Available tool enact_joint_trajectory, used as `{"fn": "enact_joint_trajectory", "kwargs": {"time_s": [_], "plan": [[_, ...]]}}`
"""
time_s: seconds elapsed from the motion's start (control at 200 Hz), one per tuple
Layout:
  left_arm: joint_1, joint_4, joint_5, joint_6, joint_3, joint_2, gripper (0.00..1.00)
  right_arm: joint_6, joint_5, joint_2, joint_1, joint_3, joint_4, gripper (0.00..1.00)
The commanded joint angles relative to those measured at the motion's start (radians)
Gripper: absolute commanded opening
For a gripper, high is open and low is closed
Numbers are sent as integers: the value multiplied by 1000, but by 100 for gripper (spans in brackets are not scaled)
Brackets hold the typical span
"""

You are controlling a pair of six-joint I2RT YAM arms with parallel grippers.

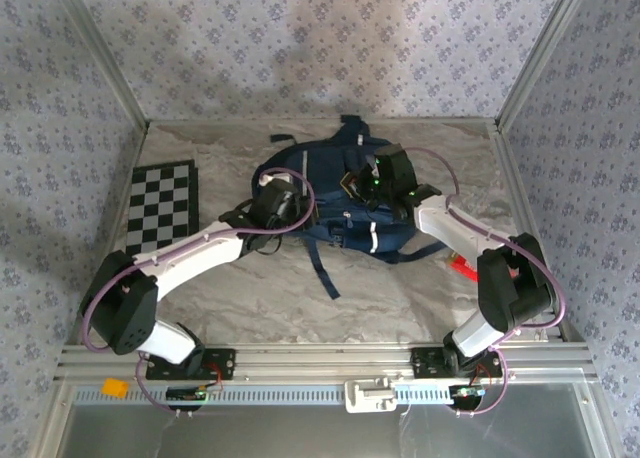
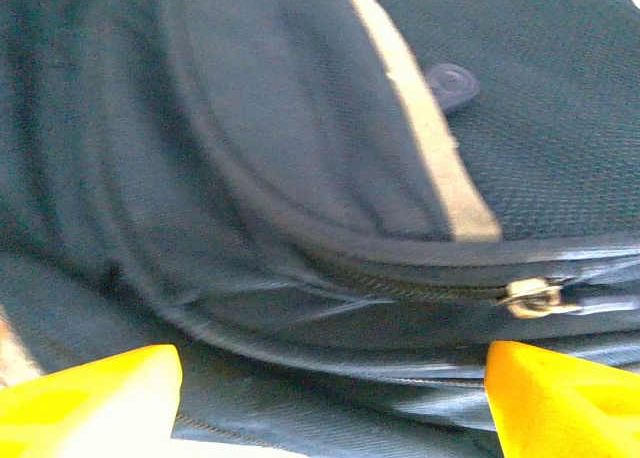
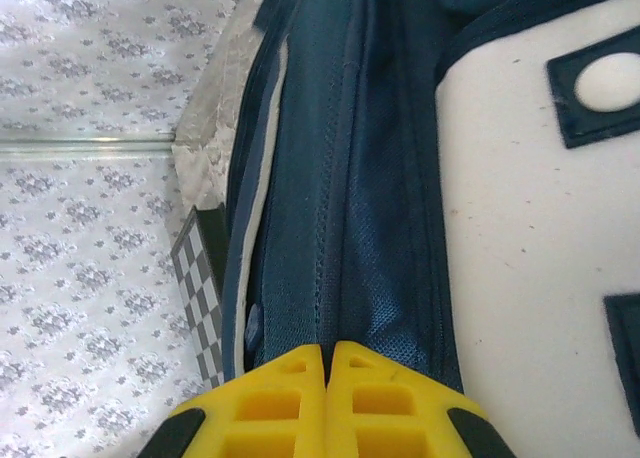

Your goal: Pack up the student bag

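The student bag (image 1: 335, 223), navy with white stripes, lies in the middle of the table. My left gripper (image 1: 272, 206) is over the bag's left side. In the left wrist view its yellow fingers (image 2: 90, 403) stand wide apart, open, over dark fabric with a white stripe (image 2: 430, 148) and a metal zipper pull (image 2: 535, 298). My right gripper (image 1: 372, 183) is at the bag's upper right. Its yellow fingertips (image 3: 300, 378) are pressed together, and a navy seam of the student bag (image 3: 350, 228) runs straight into them, beside the white front flap (image 3: 530, 238).
A black-and-white checkerboard (image 1: 163, 208) lies flat at the left of the bag, also in the right wrist view as a checkerboard (image 3: 200, 298). A small red object (image 1: 462, 268) sits near the right arm. Patterned walls enclose the table. A bag strap (image 1: 325, 273) trails toward the front.
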Motion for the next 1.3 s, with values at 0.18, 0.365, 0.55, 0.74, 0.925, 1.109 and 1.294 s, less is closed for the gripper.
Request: {"fn": "enact_joint_trajectory", "kwargs": {"time_s": [0.18,0.365,0.55,0.74,0.925,1.109,1.294], "plan": [[-93,-6,-63,46,-21,-101,87,43,13,-39,35,54,172,0],[-232,-59,-196,-53,1,-82,99,46,25,-29,44,69,166,0],[-300,-132,-272,-47,109,34,100,44,31,-30,44,72,161,0],[-337,-181,-359,-75,225,144,100,46,33,-22,46,70,159,0],[-337,-341,-450,-169,375,284,94,59,26,-11,46,66,169,0],[-334,-339,-456,-177,369,288,81,61,19,-8,41,71,164,0],[-310,-320,-412,-153,331,265,63,64,13,-2,42,71,168,0]]}}
